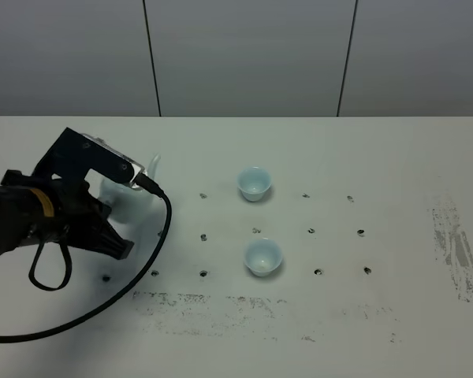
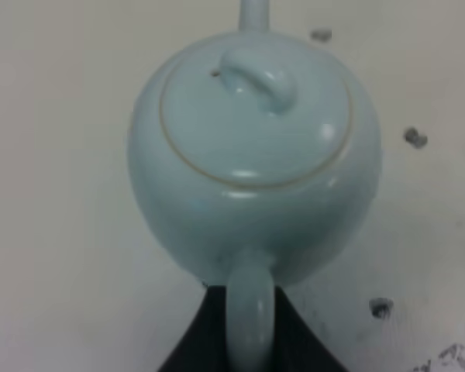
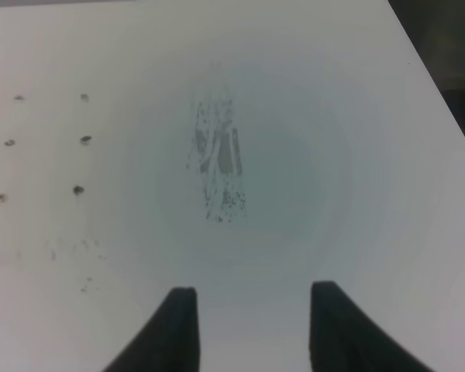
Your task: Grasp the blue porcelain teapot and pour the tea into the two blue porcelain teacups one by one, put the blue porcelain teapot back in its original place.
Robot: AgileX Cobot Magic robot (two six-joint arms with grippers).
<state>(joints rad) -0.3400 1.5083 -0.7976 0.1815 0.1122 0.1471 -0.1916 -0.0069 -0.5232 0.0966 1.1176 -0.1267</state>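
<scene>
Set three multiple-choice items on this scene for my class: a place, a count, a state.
1. How many small pale-blue handleless porcelain teacups are on the white table? A one; B two; C three.
2. In the high view, where is the round pale-blue glazed porcelain teapot? A left of both teacups; B between them; C right of both.
3. What is the left gripper doing? A hanging open; B shut on the teapot's loop handle; C gripping a teacup.
Answers: 1 B, two show; 2 A, it sits far left; 3 B, dark fingers flank the handle.
</scene>
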